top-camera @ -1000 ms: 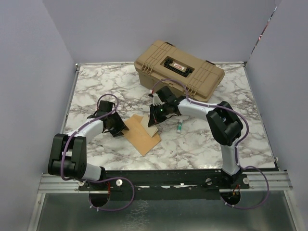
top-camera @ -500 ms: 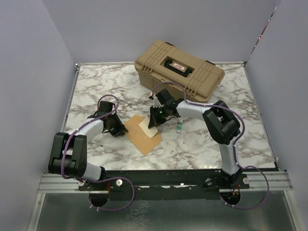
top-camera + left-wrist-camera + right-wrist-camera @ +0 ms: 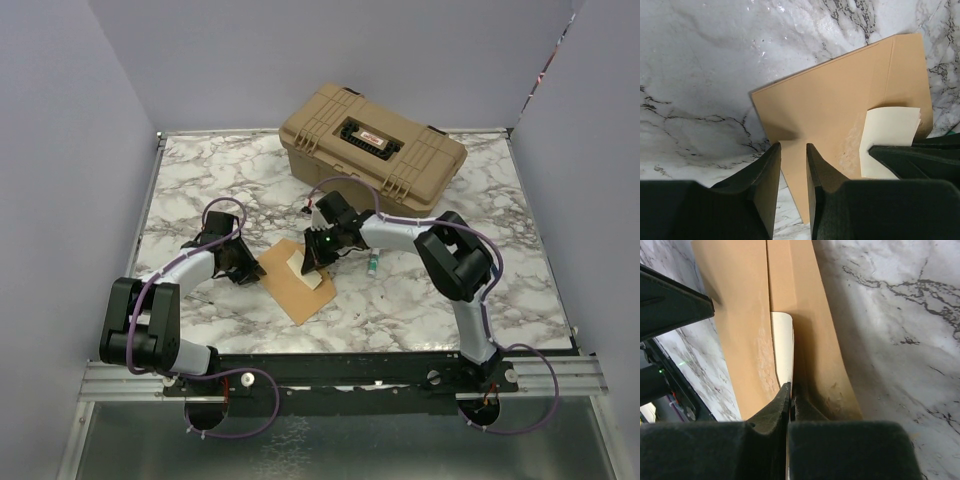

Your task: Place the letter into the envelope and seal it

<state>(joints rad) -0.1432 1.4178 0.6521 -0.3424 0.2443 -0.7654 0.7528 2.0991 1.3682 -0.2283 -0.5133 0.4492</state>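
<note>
As your right gripper clamps the letter, the envelope stretches lengthwise ahead; your left gripper, slightly parted, sits at its edge.

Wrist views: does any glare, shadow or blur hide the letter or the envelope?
Left wrist: letter and envelope sharp, a small shadow at the envelope's near edge, glare flecks only on the table. Right wrist: letter seen edge-on, soft shadow in the envelope's fold beside it, nothing washed out.

tan case, marble tbl, sm tube
</note>
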